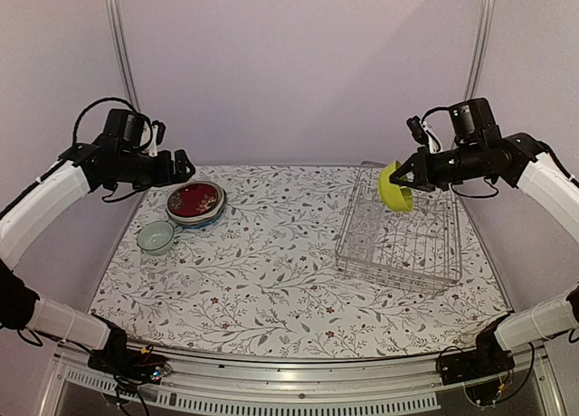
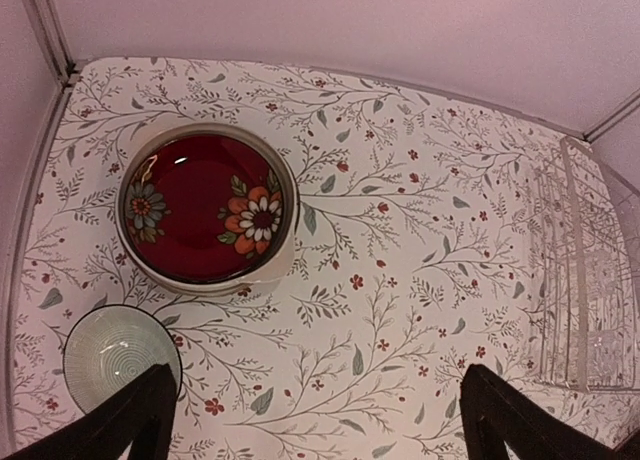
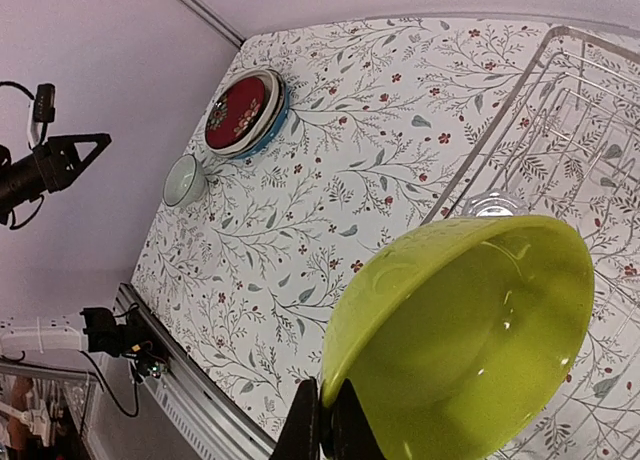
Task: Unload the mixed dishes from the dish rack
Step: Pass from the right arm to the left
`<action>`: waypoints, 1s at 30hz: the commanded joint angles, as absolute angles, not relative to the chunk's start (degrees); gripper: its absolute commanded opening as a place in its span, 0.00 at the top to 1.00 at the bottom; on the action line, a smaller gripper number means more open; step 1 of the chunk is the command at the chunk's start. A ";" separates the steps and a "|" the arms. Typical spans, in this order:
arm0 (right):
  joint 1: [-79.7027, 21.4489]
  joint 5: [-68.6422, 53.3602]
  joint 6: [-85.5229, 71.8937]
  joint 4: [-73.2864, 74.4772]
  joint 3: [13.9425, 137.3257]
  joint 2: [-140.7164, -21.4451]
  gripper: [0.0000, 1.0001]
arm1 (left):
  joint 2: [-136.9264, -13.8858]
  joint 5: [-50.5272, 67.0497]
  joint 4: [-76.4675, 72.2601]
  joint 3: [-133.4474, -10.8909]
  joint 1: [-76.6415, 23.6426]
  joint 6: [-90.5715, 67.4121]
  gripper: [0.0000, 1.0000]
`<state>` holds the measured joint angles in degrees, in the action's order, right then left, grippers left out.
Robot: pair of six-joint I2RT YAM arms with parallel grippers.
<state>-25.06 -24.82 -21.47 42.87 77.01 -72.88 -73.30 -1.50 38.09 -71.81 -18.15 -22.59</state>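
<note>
Floral bench (image 1: 271, 280) already carries stacked plates (image 1: 195, 203) and small bowl (image 1: 156, 238) far left; right hand (image 1: 398, 176) pinches green bowl (image 1: 395, 190) above rack (image 1: 389, 269), glass (image 3: 490, 205) left inside, left hand (image 1: 184, 167) spread.

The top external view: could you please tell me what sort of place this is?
Probably a lab test cell staged as a kitchen, not a real one: bare pale walls, a floral-covered table bearing a wire dish rack, and a metal rail along its near edge.
</note>
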 commanded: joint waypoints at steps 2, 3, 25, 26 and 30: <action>-33.81 -13.65 -7.17 52.98 83.69 -74.78 1.00 | -72.69 8.25 40.08 -75.06 -18.95 -20.38 0.00; -35.77 -12.08 -5.58 53.84 84.54 -75.42 1.00 | -72.73 10.32 40.65 -75.85 -18.92 -20.03 0.01; -78.08 28.74 18.11 59.88 88.29 -92.27 1.00 | -81.86 17.61 57.98 -91.06 -34.98 -6.96 0.00; -79.36 29.93 18.74 59.74 87.88 -92.78 1.00 | -82.54 16.70 58.41 -91.76 -36.80 -6.48 0.00; -83.28 33.58 20.82 58.98 86.40 -95.06 1.00 | -85.64 12.47 60.18 -93.40 -44.98 -3.27 0.00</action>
